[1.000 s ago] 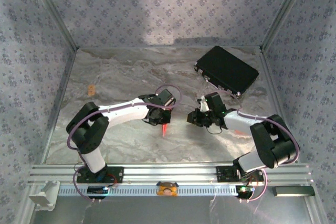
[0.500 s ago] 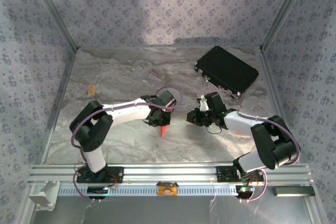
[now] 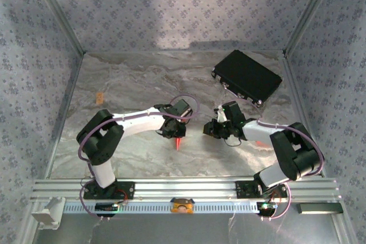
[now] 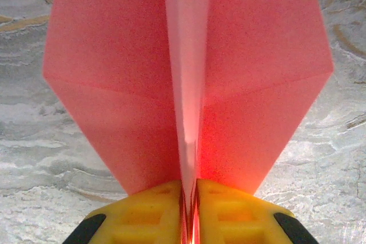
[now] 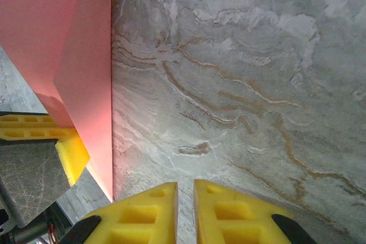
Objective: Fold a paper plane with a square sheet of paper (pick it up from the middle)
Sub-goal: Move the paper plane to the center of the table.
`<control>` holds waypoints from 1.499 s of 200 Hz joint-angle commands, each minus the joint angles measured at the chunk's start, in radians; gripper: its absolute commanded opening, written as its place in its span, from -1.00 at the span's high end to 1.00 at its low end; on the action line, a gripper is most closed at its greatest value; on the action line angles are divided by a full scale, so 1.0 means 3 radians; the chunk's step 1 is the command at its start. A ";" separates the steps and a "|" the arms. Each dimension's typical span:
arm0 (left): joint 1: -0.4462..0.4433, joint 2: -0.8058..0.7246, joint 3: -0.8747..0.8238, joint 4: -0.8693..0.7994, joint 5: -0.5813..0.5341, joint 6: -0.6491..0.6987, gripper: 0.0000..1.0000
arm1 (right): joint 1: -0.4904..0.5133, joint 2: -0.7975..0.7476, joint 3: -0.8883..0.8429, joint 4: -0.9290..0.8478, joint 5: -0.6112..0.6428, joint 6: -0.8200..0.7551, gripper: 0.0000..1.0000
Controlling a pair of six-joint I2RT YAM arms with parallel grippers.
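Two wings spread off a centre keel: paper plane (image 4: 114, 84), light, thin, crushable, best pinched on that keel, where the left gripper (image 4: 189, 190) clamps it, near-left of the black case (image 3: 247, 76). Right gripper (image 5: 185, 190) nearly closed, empty. Top view gives a red sliver; left wrist view resolves the folds.
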 commanded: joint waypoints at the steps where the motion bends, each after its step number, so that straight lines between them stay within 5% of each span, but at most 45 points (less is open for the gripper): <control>1: -0.0022 0.0087 0.0105 -0.0056 0.0008 0.0002 0.72 | 0.0021 0.0026 0.0068 -0.0056 -0.0025 0.0005 0.66; 138: -0.0144 0.0453 0.0309 -0.0371 -0.0287 -0.0018 0.62 | 0.0011 -0.0016 0.0053 -0.0075 0.0009 -0.0015 0.66; 261: -0.0175 0.0635 0.0453 -0.0408 -0.0428 -0.0377 0.08 | -0.0063 -0.0316 -0.0031 -0.0193 0.0227 -0.0050 0.64; 300: -0.0175 0.0598 0.0471 -0.0409 -0.0395 -0.0422 0.08 | -0.0092 -0.0357 -0.0040 -0.0211 0.0271 -0.0046 0.63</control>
